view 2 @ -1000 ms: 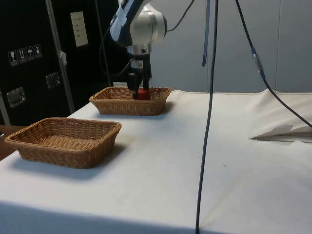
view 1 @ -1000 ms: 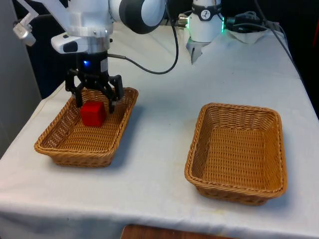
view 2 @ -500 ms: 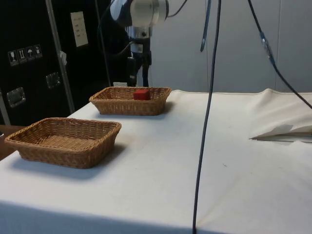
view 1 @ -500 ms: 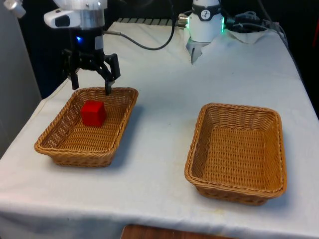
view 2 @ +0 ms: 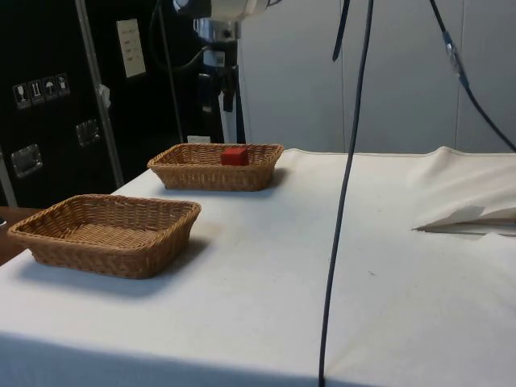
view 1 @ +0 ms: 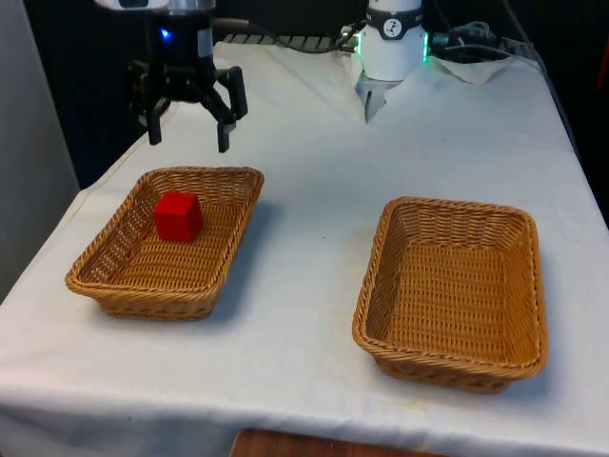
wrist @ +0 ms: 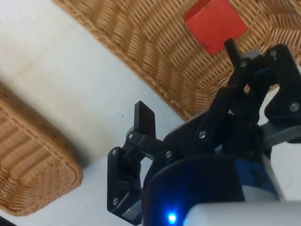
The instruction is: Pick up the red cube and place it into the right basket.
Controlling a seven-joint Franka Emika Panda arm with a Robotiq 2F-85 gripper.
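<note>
The red cube (view 1: 178,216) lies inside the wicker basket (view 1: 162,300) on the front view's left, near its far end. My gripper (view 1: 189,141) hangs open and empty in the air above that basket's far rim, well clear of the cube. The side view shows the cube (view 2: 235,156) in the farther basket (view 2: 205,173) with the gripper (view 2: 216,101) high above it. From the wrist, the cube (wrist: 215,24) rests on the weave (wrist: 141,52) beyond the spread gripper (wrist: 187,77). The other basket (view 1: 457,286) on the front view's right holds nothing.
White cloth lies between the two baskets. The right basket (view 2: 105,242) sits nearest in the side view, and its corner (wrist: 28,160) shows from the wrist. A black cable (view 2: 347,193) hangs down in front of the side camera. Crumpled cloth (view 2: 472,218) lies at the table's far side.
My gripper has risen from around the cube to well above the left basket's far rim, staying open. The cube stayed in the left basket.
</note>
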